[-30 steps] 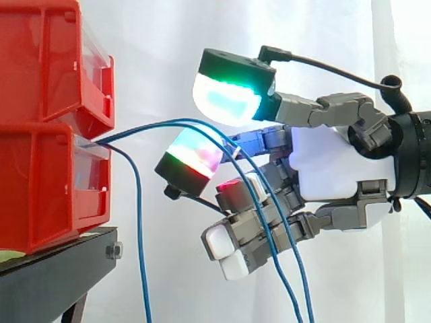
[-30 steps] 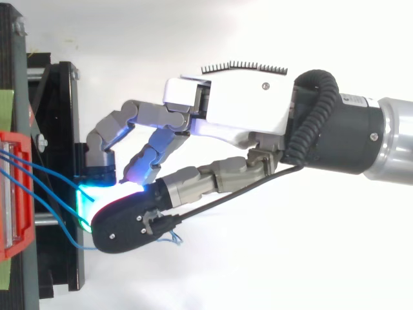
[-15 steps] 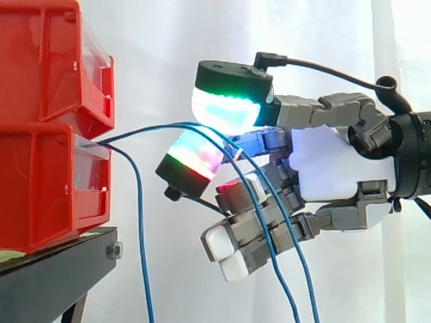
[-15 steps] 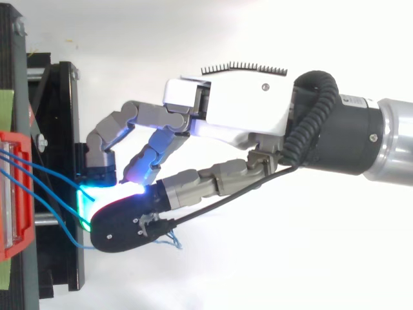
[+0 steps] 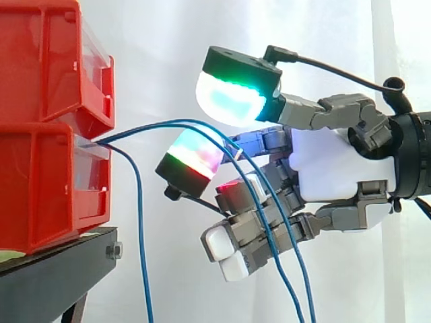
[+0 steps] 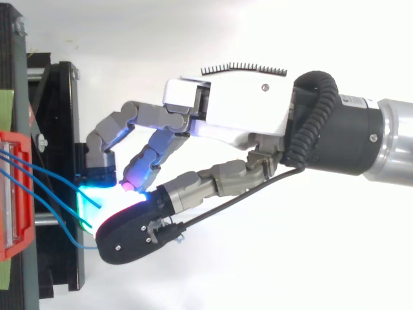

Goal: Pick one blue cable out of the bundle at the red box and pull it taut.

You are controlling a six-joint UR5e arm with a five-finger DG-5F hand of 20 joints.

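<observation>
Blue cables (image 5: 176, 122) arch between parted fingers (image 5: 229, 101).

hand (image 6: 232, 110): white palm shell, grey links | pads (image 5: 229, 99): black-backed, glowing green-cyan, red, white | wrist (image 6: 345, 132): black | arm (image 6: 395, 143): silver, right frame edge

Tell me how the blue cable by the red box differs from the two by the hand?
The lone cable drops straight down beside the red box; the pair arches out first. The lone cable hangs clear of the hand; the pair passes across its fingers. All are blue.
</observation>
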